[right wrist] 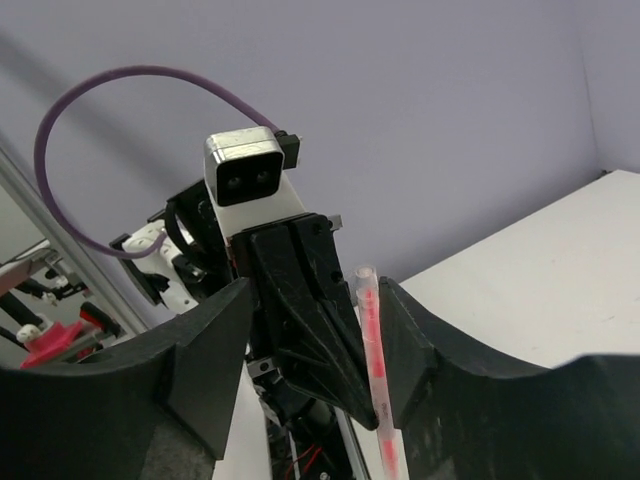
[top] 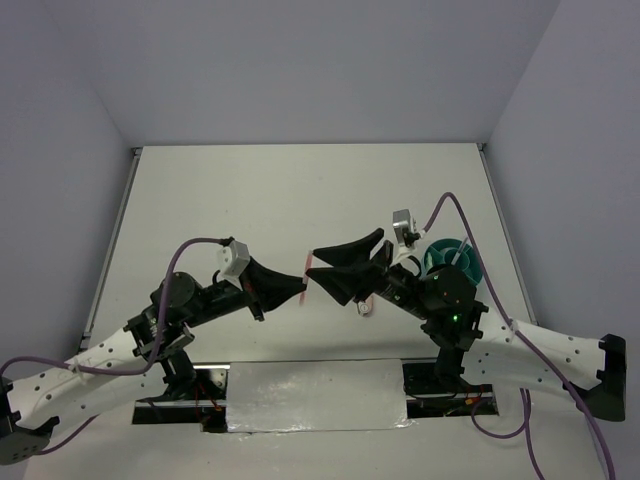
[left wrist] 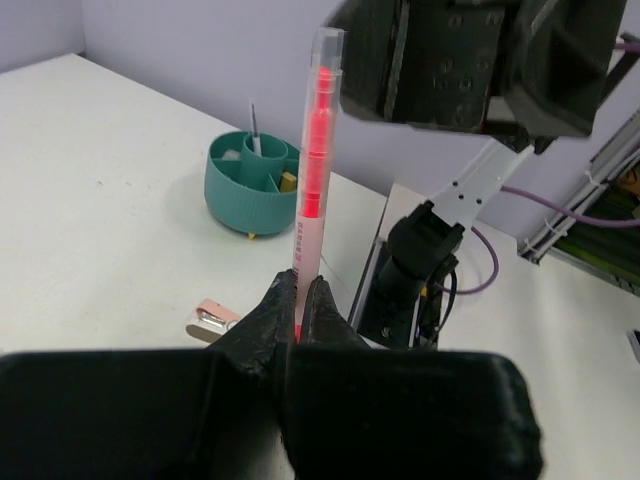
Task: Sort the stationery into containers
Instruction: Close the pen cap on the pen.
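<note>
Left pincer, pink-red pen upright (clear end up)

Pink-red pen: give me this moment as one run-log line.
left gripper: shut on pink-red pen, near its middle | right gripper: open, jaws flanking its upper end | teal cup: on table, this pen not in it
</note>
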### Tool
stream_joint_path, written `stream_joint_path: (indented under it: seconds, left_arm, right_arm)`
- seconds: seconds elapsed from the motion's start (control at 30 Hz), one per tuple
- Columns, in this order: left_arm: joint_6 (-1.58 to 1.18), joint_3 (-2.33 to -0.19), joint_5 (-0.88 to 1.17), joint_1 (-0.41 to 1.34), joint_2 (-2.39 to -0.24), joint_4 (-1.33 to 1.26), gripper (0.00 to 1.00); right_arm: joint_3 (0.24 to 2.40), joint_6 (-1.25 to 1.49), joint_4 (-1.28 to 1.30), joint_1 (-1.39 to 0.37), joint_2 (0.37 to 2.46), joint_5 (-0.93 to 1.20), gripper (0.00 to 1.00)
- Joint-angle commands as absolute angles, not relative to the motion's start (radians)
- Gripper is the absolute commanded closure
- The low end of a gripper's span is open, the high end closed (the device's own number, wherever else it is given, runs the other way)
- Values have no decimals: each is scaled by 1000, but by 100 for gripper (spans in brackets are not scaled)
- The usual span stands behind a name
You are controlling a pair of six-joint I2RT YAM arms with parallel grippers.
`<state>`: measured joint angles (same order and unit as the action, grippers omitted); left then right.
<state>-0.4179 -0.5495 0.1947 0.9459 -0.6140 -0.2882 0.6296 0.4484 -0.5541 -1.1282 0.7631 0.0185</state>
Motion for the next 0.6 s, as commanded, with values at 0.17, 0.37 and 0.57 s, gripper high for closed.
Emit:
stream_joint_path:
  seconds: [0.17,0.37,0.57]
  left_arm:
    - [-422,-560,166,936,-591,-403,100]
    - [-425,-558,172,936,-589,-413,100]
    - [-449,-555,202,936,-606,-445,100]
  right_arm:
    - [638,408,-511,-1154,795,2,38]
    - [644,391,-509,-1154,810,-5,38]
    - [638,370,-543,-1154,844,18,47]
